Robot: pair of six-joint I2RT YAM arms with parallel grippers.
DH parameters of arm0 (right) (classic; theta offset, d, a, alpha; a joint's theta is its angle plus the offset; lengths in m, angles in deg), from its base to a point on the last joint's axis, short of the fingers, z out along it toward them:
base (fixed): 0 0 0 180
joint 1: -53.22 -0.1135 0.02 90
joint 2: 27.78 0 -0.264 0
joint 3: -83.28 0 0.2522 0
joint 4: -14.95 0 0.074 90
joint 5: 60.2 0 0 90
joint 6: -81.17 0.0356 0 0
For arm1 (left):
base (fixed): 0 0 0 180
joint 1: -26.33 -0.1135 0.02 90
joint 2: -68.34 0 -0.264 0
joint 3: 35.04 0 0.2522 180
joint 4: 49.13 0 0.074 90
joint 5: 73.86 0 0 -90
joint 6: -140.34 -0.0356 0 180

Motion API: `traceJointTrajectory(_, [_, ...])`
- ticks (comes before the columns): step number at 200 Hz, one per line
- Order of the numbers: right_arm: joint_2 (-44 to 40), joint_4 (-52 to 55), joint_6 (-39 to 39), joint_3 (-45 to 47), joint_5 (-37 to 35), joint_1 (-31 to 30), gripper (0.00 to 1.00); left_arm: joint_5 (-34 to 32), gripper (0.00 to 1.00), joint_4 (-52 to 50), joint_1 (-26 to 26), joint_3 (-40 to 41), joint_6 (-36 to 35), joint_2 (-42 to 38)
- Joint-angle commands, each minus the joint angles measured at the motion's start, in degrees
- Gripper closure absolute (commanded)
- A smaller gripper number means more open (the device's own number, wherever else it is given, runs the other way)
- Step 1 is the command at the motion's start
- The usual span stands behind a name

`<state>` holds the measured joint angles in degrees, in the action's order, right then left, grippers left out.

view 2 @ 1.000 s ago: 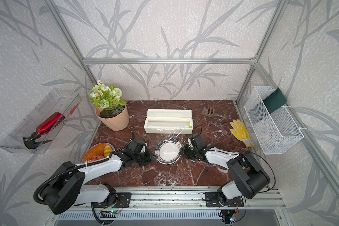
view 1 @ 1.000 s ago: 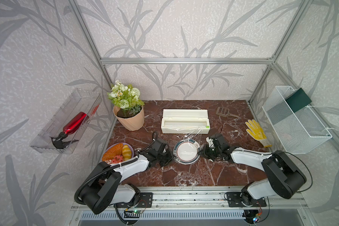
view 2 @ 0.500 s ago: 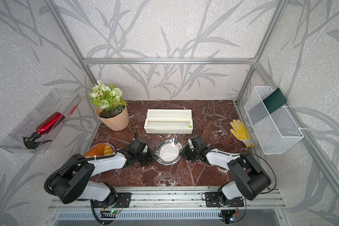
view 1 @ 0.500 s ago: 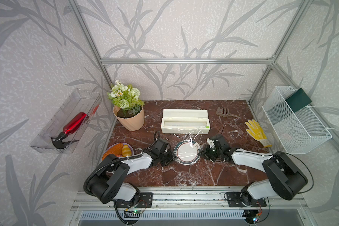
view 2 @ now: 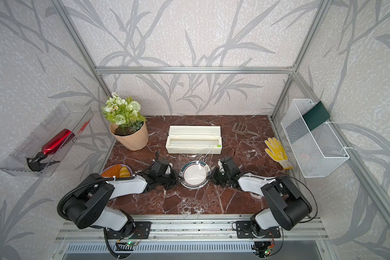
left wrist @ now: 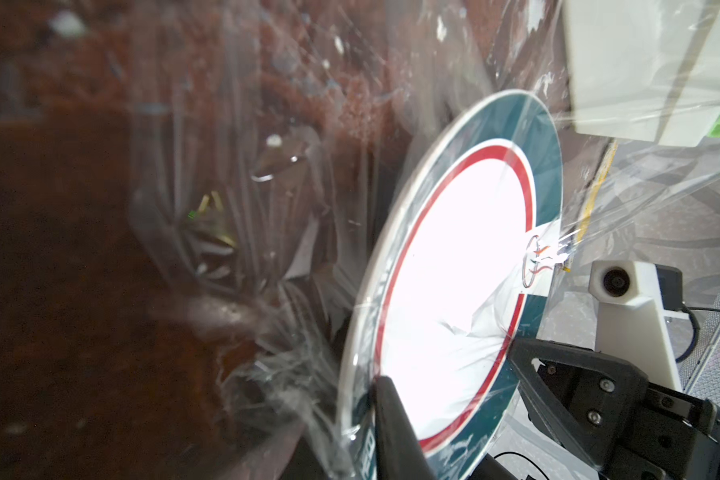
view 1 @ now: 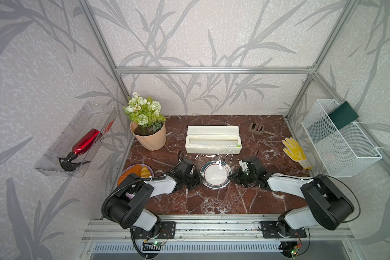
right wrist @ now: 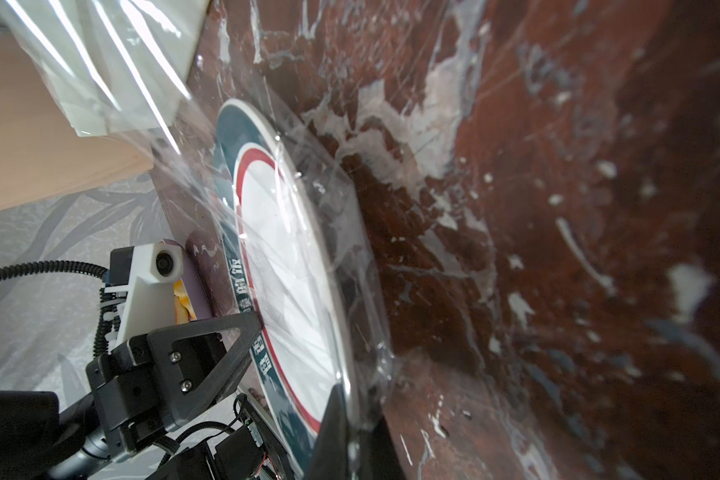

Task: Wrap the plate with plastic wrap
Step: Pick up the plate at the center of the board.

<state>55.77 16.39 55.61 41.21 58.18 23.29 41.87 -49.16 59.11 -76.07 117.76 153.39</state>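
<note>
The plate, white with a green rim band and a red ring, sits at the middle of the marble top in both top views. Plastic wrap runs from the cream box over the plate and bunches under its edges. My left gripper is shut on the plate's left rim. One finger lies on top of the film-covered rim, and the other is hidden beneath. On the opposite rim my right gripper is shut, with film caught between its fingers.
The open cream dispenser box stands just behind the plate. A flower pot and a purple plate of toy food are on the left. A yellow glove and a brown scoop lie on the right, below a wire basket.
My left arm has drawn in towards the plate and its jaws have narrowed onto the left rim. The right arm and the plate have stayed put.
</note>
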Motion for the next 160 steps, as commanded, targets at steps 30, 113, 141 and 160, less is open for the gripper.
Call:
traceJointTrajectory(30, [-1.22, -3.36, 0.56, -0.2, 3.17, -0.35, 1.0, 2.06, 0.99, 5.57, 0.28, 1.05, 0.19, -5.86])
traceJointTrajectory(113, [-11.23, 6.41, -1.64, -0.73, 0.02, -2.09, 1.0, -0.58, 1.0, -3.62, 0.87, 5.53, 0.86, -22.27])
traceJointTrajectory(141, [-12.2, 7.28, -1.18, -1.08, -1.54, -4.38, 1.0, -2.2, 1.0, -10.98, 0.95, 4.61, 0.31, -27.32])
traceJointTrajectory(160, [-11.58, 7.57, -1.16, -1.65, -2.1, -5.25, 1.0, -4.61, 1.0, -16.36, 0.92, 3.77, 0.25, -30.32])
